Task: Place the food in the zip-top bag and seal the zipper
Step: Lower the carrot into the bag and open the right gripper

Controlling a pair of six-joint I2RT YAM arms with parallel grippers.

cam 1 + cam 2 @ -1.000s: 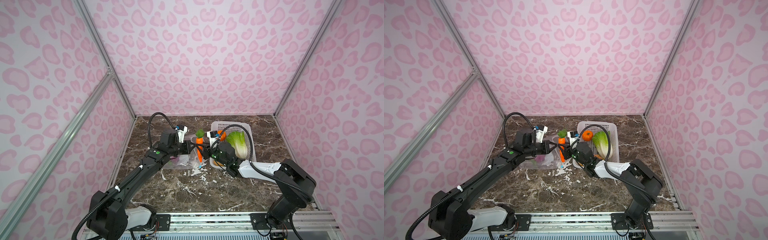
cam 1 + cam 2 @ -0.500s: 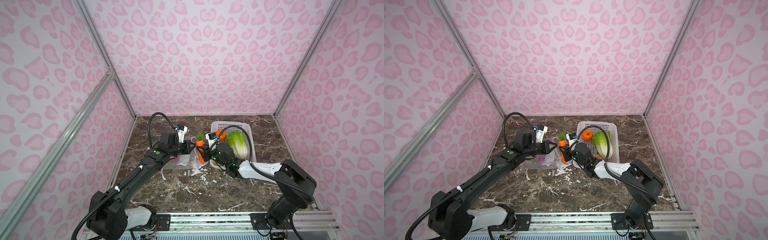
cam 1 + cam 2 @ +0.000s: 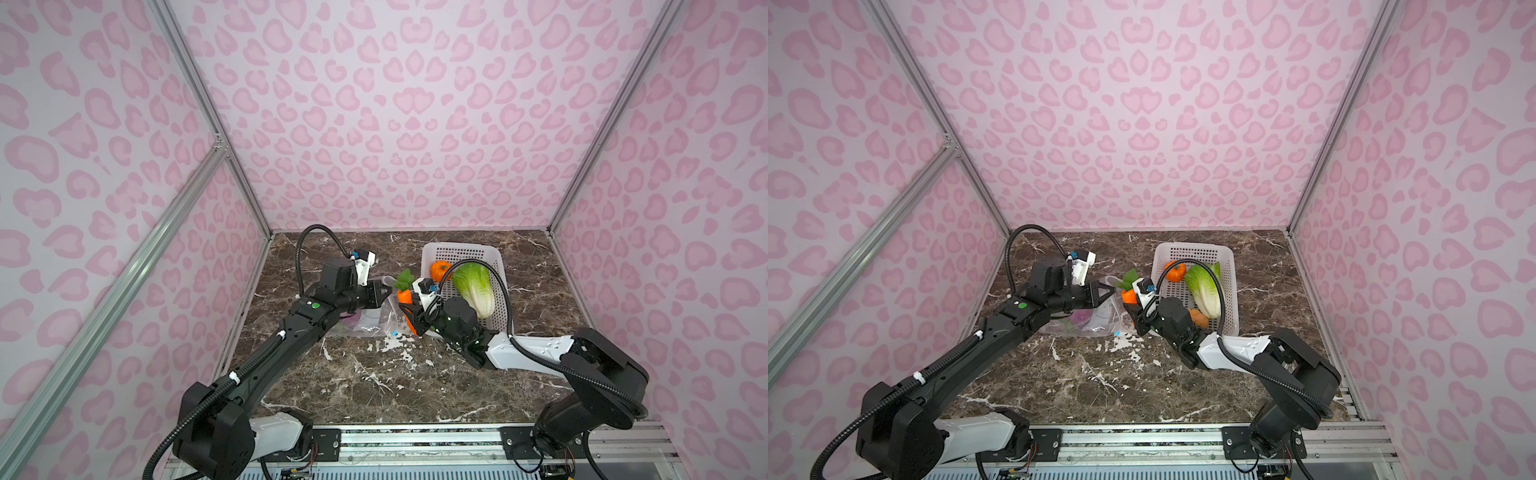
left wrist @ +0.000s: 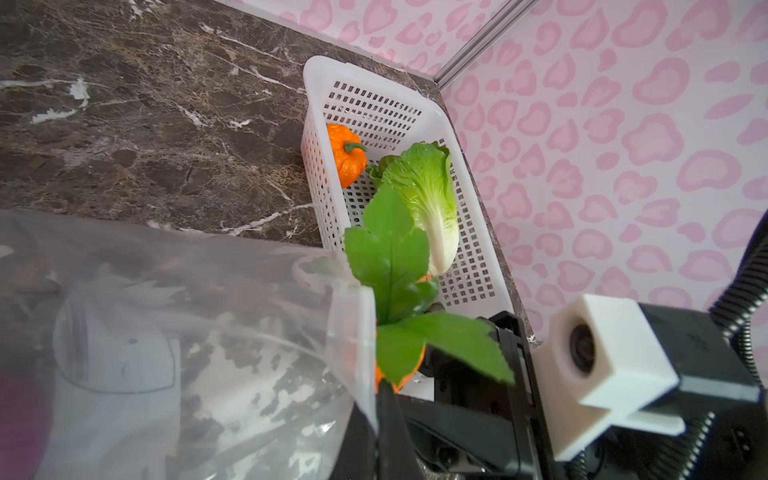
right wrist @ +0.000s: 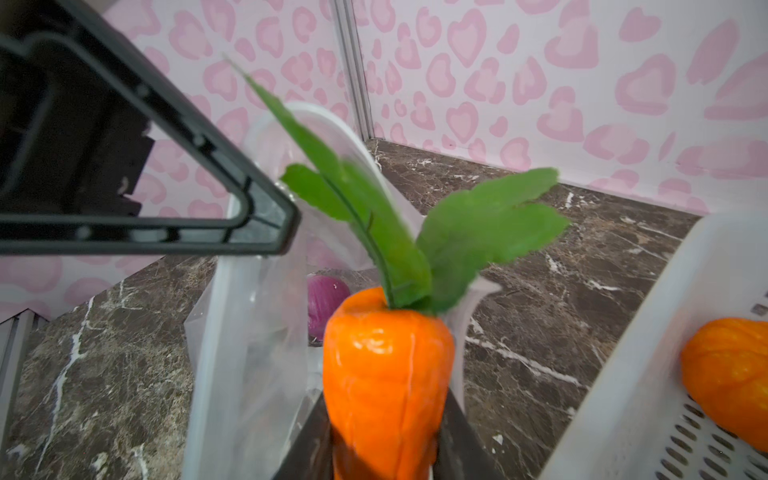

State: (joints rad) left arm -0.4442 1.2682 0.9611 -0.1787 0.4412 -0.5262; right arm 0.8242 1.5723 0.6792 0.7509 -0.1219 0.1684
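The clear zip-top bag (image 3: pixel 374 320) lies on the marble left of the basket, with a purple piece (image 3: pixel 1079 318) inside. My left gripper (image 3: pixel 384 291) is shut on the bag's mouth edge (image 4: pixel 353 345) and holds it raised. My right gripper (image 3: pixel 409 316) is shut on an orange carrot (image 5: pixel 386 374) with its green leaves (image 4: pixel 395 257) upward, right at the bag's mouth. The zipper's blue slider (image 3: pixel 394 333) sits at the bag's near corner. A cabbage (image 3: pixel 473 286) and a pumpkin (image 3: pixel 439 270) lie in the basket. So does a yellow-orange piece (image 3: pixel 1200 319).
The white perforated basket (image 3: pixel 457 248) stands at the back right, close behind my right wrist. Pink patterned walls close in the marble table (image 3: pixel 374 386) on three sides. The right arm's cable arcs over the basket.
My right gripper has brought the carrot a little lower and nearer at the bag's mouth. The left gripper has kept its hold on the bag edge in place.
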